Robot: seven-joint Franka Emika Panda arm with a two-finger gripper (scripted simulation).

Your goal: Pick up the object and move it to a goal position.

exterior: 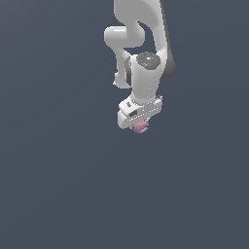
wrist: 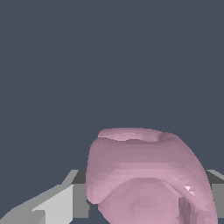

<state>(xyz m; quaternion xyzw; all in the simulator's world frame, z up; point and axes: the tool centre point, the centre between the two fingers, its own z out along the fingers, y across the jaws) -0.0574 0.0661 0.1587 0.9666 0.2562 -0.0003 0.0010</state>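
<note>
Background surface (exterior: 53, 185): a single flat field of dark slate blue-grey is filling the whole exterior view, running unbroken from edge to edge. No seam, corner or horizon line is dividing it, so floor and wall cannot be told apart. The light is falling evenly and softly, leaving the tone nearly uniform, with only a faint lightening toward the lower part of the view. In the wrist view the same dark blue-grey field (wrist: 109, 57) is occupying the area behind the foreground shapes.

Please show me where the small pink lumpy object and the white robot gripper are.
Small pink lumpy object (wrist: 144, 175): wrist view, its broad front surface.
White robot gripper (exterior: 140, 122): exterior view, lower end, just above the pink object.
</note>
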